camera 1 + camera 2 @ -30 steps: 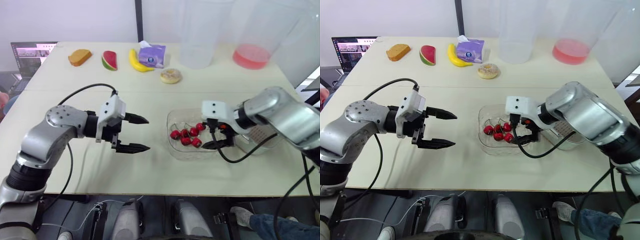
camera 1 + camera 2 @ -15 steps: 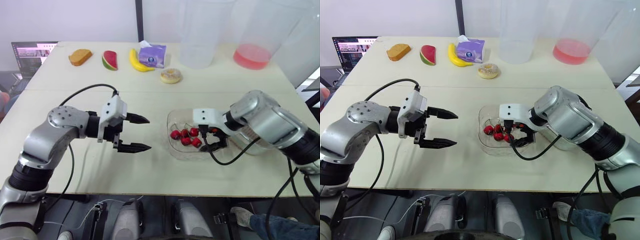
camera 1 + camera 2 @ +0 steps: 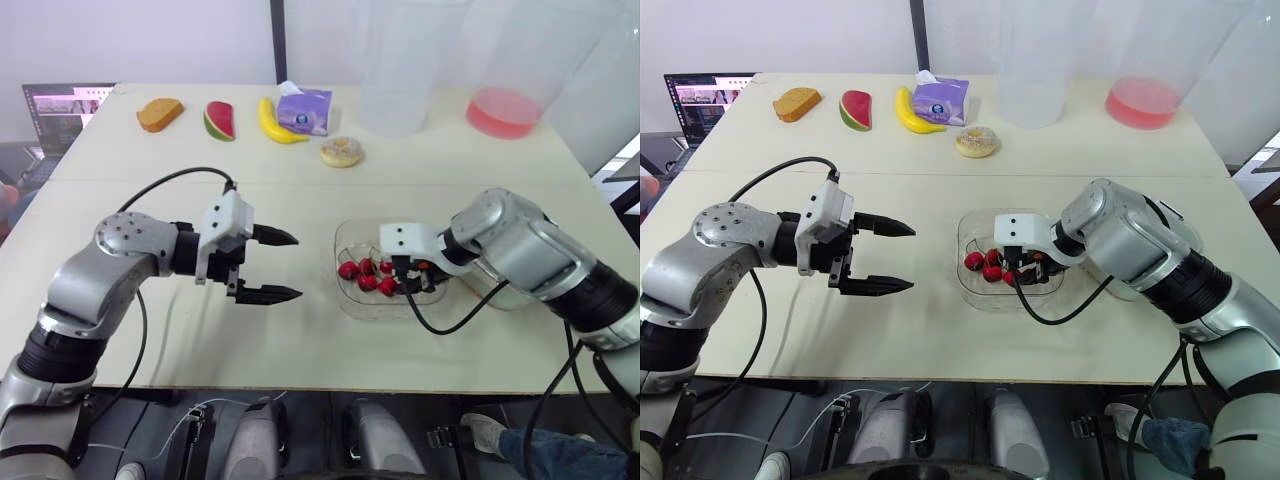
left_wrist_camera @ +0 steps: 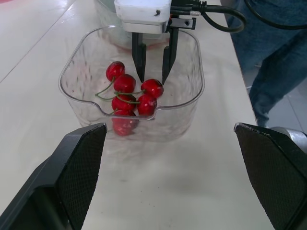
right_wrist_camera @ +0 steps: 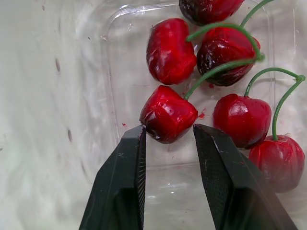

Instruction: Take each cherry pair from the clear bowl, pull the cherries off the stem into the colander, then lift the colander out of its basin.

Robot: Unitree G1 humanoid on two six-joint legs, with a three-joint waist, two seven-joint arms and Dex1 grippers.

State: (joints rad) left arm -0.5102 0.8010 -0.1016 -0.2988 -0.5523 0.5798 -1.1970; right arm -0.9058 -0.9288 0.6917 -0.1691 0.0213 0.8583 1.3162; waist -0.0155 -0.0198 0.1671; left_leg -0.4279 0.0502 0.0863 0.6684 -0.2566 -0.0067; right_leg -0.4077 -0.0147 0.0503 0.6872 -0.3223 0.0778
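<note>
Cherries [image 4: 125,84] sit in the clear bowl [image 4: 196,81], mid-table. Right gripper [image 5: 168,134] is down inside it, jaws part-open astride one cherry [image 5: 169,112], gripping nothing yet. Left gripper [image 3: 292,267] is wide open and empty at the bowl's 9 o'clock. Risk: if I close on fruit rather than stem [image 5: 218,70], the cherry squashes or squirts free.

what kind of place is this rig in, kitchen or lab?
Probably a lab or test room, not a kitchen: a plain table, a laptop by its far left corner, and what look like food props lined up along the back: bread slice, watermelon slice, banana, donut.
</note>
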